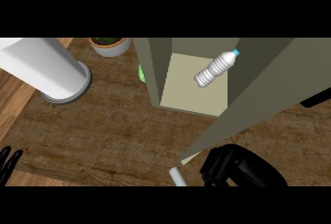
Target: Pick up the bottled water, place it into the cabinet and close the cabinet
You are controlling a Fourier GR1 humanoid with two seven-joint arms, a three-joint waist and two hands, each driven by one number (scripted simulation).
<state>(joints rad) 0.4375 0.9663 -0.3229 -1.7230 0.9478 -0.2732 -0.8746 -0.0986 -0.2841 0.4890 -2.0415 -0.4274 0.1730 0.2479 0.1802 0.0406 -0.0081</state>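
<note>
The clear water bottle (pixel 216 69) with a blue cap rests tilted inside the olive cabinet (pixel 155 65), cap toward the upper right, on its pale floor. The cabinet door (pixel 258 87) stands open, slanting down to a lower corner near the counter's front. A white handle (pixel 177 176) shows just below that corner. My right hand (pixel 239 168) is at the lower right, close to the outer face of the door's lower end, fingers relaxed and holding nothing. Only the fingers of my left hand (pixel 8 161) show at the lower left edge, pointing up, at rest.
A tall white cylinder (pixel 45 65) on a grey base stands at the upper left. A potted plant (pixel 110 44) sits at the back, and a green object (pixel 141 73) peeks out behind the cabinet's left wall. A black shape (pixel 317 97) shows at the right edge.
</note>
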